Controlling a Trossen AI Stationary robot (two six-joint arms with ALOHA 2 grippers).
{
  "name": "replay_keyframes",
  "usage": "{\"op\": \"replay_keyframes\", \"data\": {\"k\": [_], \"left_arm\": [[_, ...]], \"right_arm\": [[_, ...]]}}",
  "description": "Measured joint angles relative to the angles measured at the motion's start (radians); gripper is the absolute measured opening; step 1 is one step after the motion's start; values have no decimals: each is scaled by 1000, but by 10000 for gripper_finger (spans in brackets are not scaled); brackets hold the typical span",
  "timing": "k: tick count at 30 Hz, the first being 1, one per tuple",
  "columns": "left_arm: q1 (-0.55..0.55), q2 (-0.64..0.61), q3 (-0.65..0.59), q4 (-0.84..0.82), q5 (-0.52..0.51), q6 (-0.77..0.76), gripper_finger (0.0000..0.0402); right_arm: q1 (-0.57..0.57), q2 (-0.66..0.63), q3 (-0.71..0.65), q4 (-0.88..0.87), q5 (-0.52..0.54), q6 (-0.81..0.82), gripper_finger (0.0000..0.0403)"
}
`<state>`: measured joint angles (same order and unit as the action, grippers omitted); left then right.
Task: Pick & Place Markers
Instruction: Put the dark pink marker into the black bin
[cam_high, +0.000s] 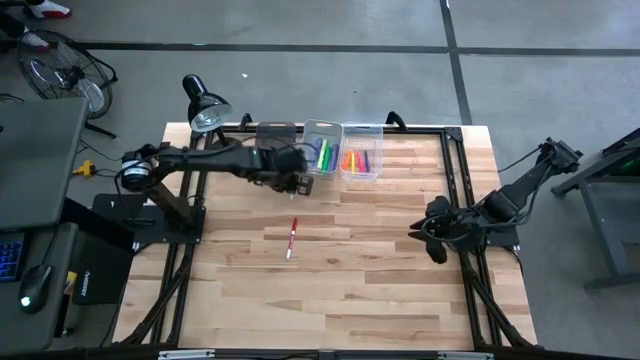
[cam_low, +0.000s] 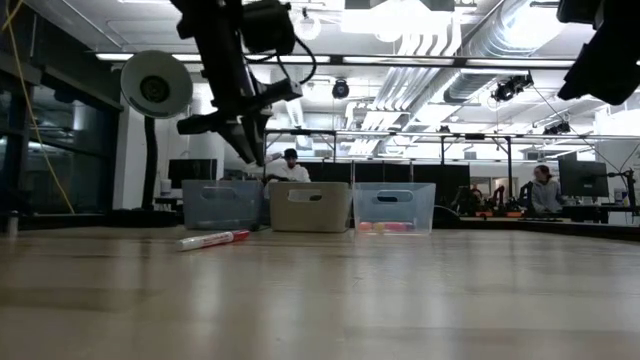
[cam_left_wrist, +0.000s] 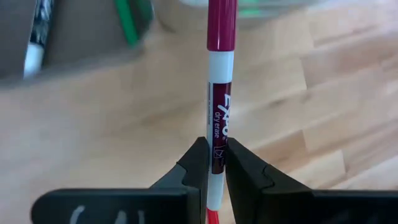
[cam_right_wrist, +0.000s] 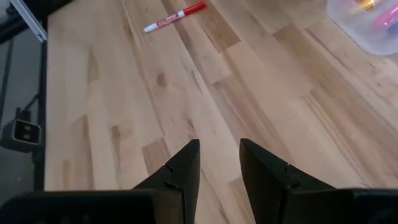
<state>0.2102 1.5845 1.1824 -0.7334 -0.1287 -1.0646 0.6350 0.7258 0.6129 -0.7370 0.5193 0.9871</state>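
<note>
My left gripper (cam_high: 300, 181) hangs above the table just in front of the three bins, shut on a marker with a magenta cap (cam_left_wrist: 222, 25) and a white labelled barrel. A red-and-white marker (cam_high: 292, 238) lies flat on the wood near the table's middle; it also shows in the low view (cam_low: 212, 239) and the right wrist view (cam_right_wrist: 175, 17). Green markers (cam_high: 323, 153) lie in the middle bin, and orange and purple markers (cam_high: 356, 160) in the right bin. My right gripper (cam_right_wrist: 219, 149) is open above bare wood on the table's right side (cam_high: 432, 238). My left gripper pinches the marker's white barrel at its printed label (cam_left_wrist: 218, 134) between the two fingers. The marker lies along the fingers, with its magenta capped end sticking out ahead of the tips. It is lifted clear of the table, and the fingers slant downward (cam_low: 248, 148).
Three small bins stand in a row near the far edge: a grey one (cam_high: 275, 137), a middle one (cam_high: 322, 130) and a clear one (cam_high: 362, 131). A desk lamp (cam_high: 207, 107) stands at the far left corner. Black frame rails (cam_high: 455, 165) border the table. Bare wood fills the near half.
</note>
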Motion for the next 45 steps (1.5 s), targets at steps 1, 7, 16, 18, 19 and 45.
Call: {"op": "replay_keyframes", "data": {"k": [1, 7, 16, 18, 19, 45], "left_arm": [[23, 0, 0, 9, 13, 20, 37], [168, 0, 0, 67, 56, 137, 37], [358, 0, 0, 82, 129, 283, 37], [397, 0, 0, 81, 148, 304, 37], [417, 0, 0, 74, 158, 315, 37], [516, 77, 0, -41, 220, 356, 45]], "right_arm": [[0, 0, -1, 8, 3, 0, 103], [0, 0, -2, 10, 58, 1, 103], [0, 0, -2, 10, 133, 79, 103], [0, 0, -2, 10, 144, 98, 103], [0, 0, -2, 10, 148, 106, 103], [0, 0, -2, 9, 156, 93, 103]]}}
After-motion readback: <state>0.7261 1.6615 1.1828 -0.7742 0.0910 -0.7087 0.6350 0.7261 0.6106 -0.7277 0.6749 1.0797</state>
